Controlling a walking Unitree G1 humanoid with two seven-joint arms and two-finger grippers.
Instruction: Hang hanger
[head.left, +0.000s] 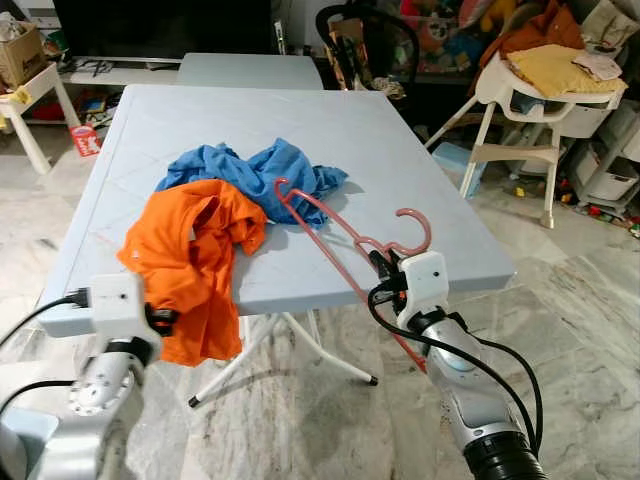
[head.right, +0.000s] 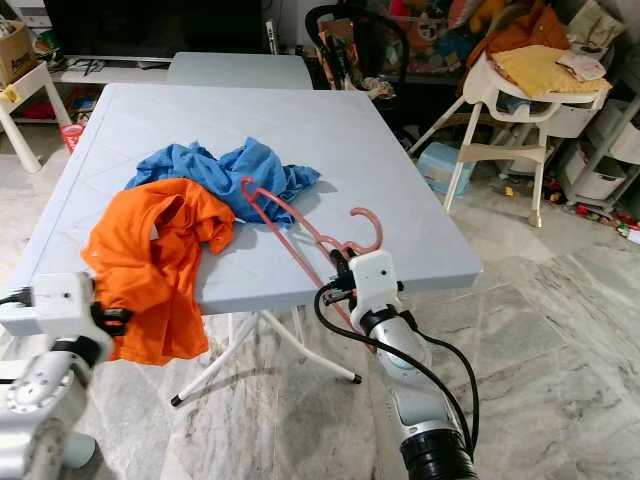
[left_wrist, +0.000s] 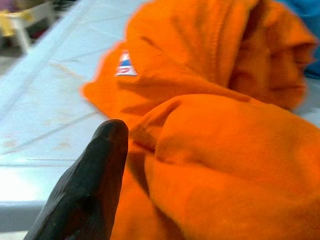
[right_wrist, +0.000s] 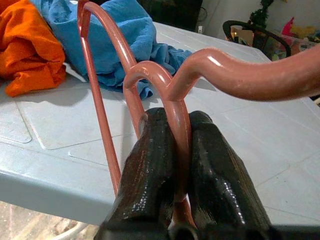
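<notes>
A salmon-pink plastic hanger (head.left: 330, 225) lies tilted over the front right edge of the pale blue folding table (head.left: 300, 120), its hook (head.left: 415, 230) curling up beside my right wrist. My right gripper (right_wrist: 175, 150) is shut on the hanger's neck just below the hook, at the table's front edge (head.left: 385, 268). An orange shirt (head.left: 190, 260) lies crumpled at the front left and drapes over the edge. My left gripper (head.left: 165, 320) sits against that hanging orange cloth (left_wrist: 220, 150). A blue shirt (head.left: 255, 170) lies bunched behind the orange one, under the hanger's far end.
A white high chair (head.left: 540, 90) with cloths on it stands at the right rear. A second table (head.left: 250, 70) and a dark screen stand behind. Toys and boxes clutter the back. Marble floor (head.left: 560, 300) lies open to the right of the table.
</notes>
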